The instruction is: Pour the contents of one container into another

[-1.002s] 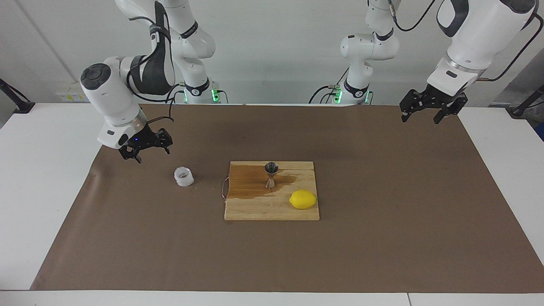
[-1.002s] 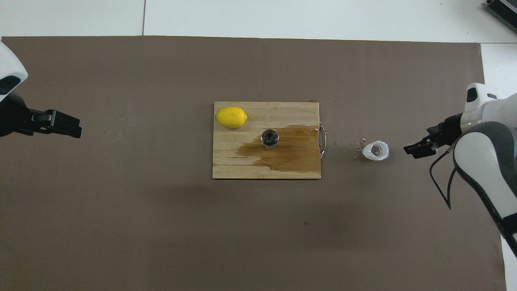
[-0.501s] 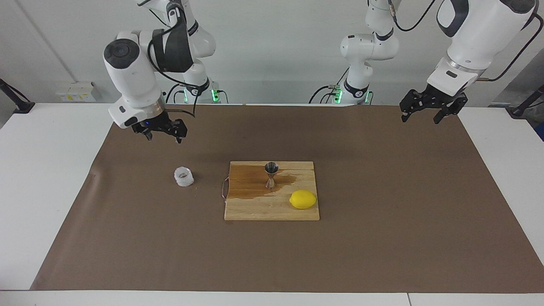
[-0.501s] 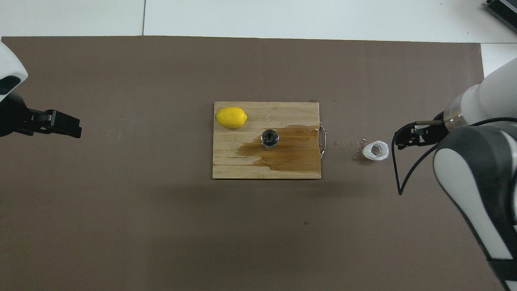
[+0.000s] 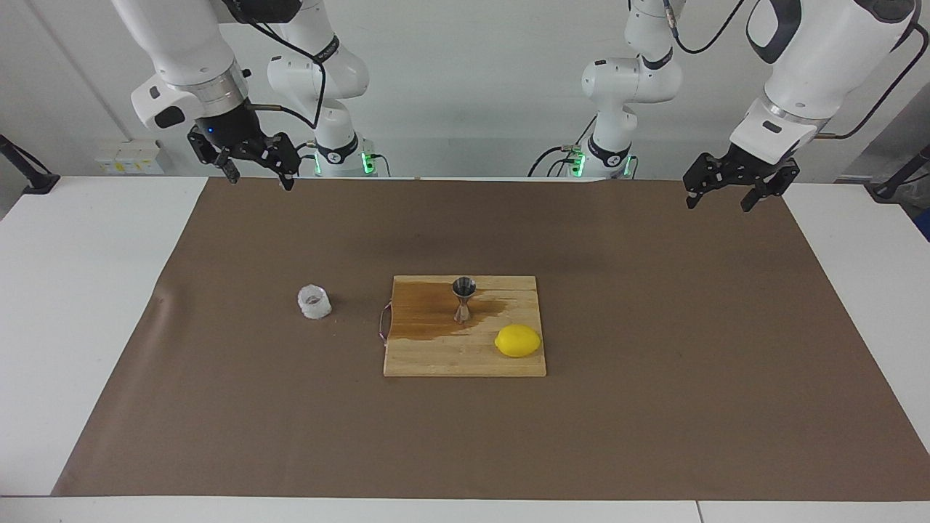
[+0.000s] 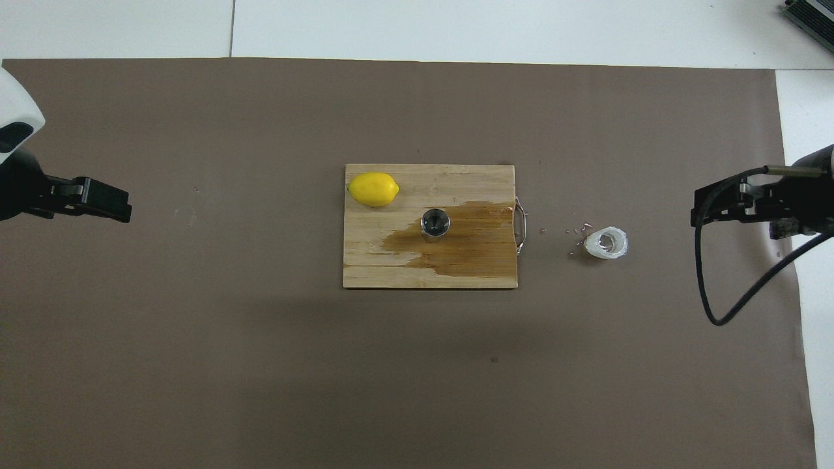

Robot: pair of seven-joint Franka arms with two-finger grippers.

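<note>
A: Glass cup: state its location.

B: The squat glass cup stands upright on the brown mat, toward the right arm's end of the table. It sits beside the wooden cutting board, just off the board's metal handle, without touching it. Small specks lie on the mat between cup and handle.

A: And the steel jigger?

B: The jigger stands upright on the cutting board, near its middle, inside a dark wet stain that spreads toward the handle end. A lemon lies on the same board, at the corner farther from the robots and toward the left arm's end. Jigger and lemon are apart.

A: Report the right pincer.

B: The right pincer hangs raised over the mat, at the right arm's end. Its fingers are spread and hold nothing. It is well apart from the cup.

A: Report the left pincer.

B: The left pincer hangs over the mat at the left arm's end, fingers spread, holding nothing. That arm waits, well apart from the board.

A: Contact status?

B: Neither pincer touches any item.
</note>
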